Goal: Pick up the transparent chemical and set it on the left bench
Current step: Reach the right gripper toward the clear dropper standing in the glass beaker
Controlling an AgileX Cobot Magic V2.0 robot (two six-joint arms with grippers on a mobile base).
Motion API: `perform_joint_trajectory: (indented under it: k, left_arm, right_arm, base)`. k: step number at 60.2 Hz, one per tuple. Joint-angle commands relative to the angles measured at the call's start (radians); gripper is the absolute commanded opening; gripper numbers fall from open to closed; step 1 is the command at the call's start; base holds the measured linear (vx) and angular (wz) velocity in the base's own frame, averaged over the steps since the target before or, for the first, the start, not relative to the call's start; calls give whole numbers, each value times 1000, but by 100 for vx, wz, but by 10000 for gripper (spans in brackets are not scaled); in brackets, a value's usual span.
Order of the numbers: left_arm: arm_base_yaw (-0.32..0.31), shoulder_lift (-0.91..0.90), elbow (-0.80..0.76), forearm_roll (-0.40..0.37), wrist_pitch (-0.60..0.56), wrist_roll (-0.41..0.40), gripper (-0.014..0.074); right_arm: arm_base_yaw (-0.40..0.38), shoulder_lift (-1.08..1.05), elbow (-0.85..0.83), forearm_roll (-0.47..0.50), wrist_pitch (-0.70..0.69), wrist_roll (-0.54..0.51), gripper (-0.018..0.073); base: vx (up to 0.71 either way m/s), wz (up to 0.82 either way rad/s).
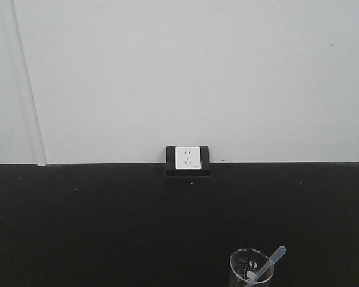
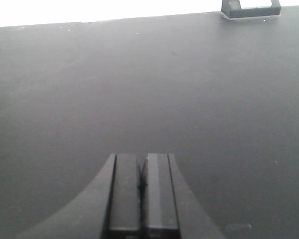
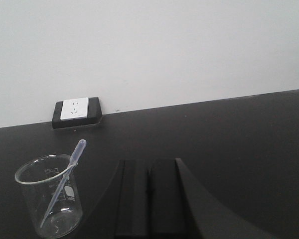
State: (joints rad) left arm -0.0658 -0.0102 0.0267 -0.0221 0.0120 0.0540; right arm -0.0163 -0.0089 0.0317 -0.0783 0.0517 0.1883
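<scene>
The transparent chemical [image 3: 65,179], a slim colourless dropper pipette, leans in a clear glass beaker [image 3: 32,191] with its bulb end over the rim. It also shows at the bottom of the front view [image 1: 271,263], in the beaker [image 1: 244,268]. My right gripper [image 3: 148,169] is shut and empty, hovering over the black counter just right of the beaker. My left gripper [image 2: 142,162] is shut and empty over bare black counter. The left bench is out of view.
A white wall socket in a black housing [image 1: 187,158] sits where the black counter [image 1: 107,227] meets the white wall; it also shows in the right wrist view [image 3: 74,110] and in the left wrist view [image 2: 250,8].
</scene>
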Motion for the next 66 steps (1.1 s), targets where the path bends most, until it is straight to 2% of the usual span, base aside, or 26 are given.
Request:
perform_joint_trajectory:
  k: [1, 20, 30, 49, 66]
  left_arm:
    - [-2, -19, 16, -1, -78, -8, -3]
    - [-2, -19, 16, -1, -78, -8, -3]
    - [-2, -19, 16, -1, -78, -8, -3]
    - [-2, -19, 16, -1, -78, -8, -3]
    - [-2, -19, 16, -1, -78, -8, -3]
  right_arm:
    - [-6, -12, 6, -3, -82, 0, -7]
    - [-6, -12, -11, -3, -136, 0, -7]
    - [-6, 17, -150, -4, -134, -2, -7]
    - [-6, 461, -545, -3, -144, -3, -7]
    - [-6, 685, -638, 0, -183, 23, 8]
  base:
    - [0, 0]
    - [0, 0]
    - [0, 0]
    - [0, 0]
    - [0, 0]
